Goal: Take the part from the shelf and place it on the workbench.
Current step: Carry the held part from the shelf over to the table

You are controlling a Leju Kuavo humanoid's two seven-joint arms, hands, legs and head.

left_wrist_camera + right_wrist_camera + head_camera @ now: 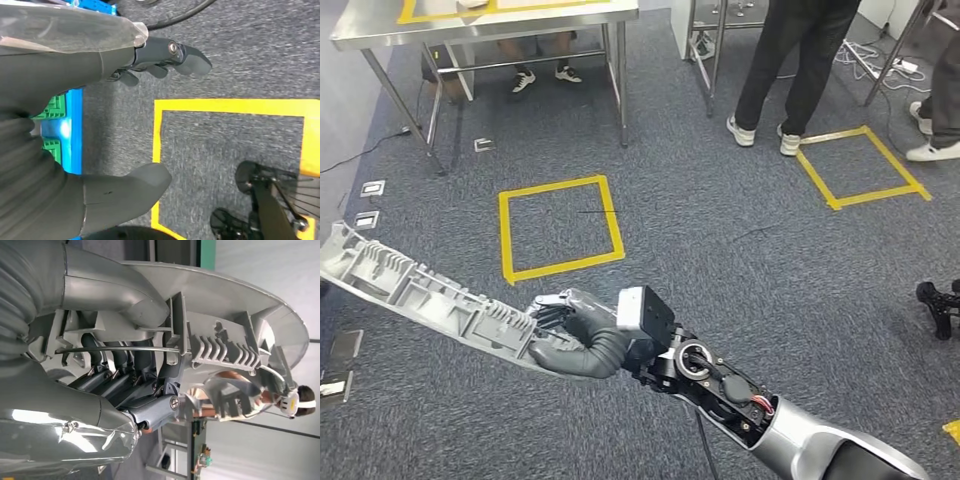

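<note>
Because the part (418, 292) is long and thin, the right hand (573, 335) grips it at one end and lets the rest reach out to the left, level over the grey carpet (743, 260), well short of the steel workbench (482, 22) that stands at the far side of the room. Held this way it rides clear of the floor and of the robot's own body, which I judge suits carrying it across the room, though the long free end would likely swing if the arm turned sharply. It is a pale grey moulded piece, seemingly plastic, slightly curved, with a row of short ribs, open pockets and clip-like tabs along its inner face; the right wrist view shows the dark fingers (124, 385) hooked into those ribs from one side and the thumb (113, 292) pressed over the ribbed inner face near its edge, so the hold looks firm. A yellow tape square (560, 228) lies on the carpet between the robot and the workbench, and further right a second tape square (865, 167) sits beside a standing person's legs (788, 70). The left hand (113, 120) hangs over the carpet with thumb and fingers apart and nothing between them.
</note>
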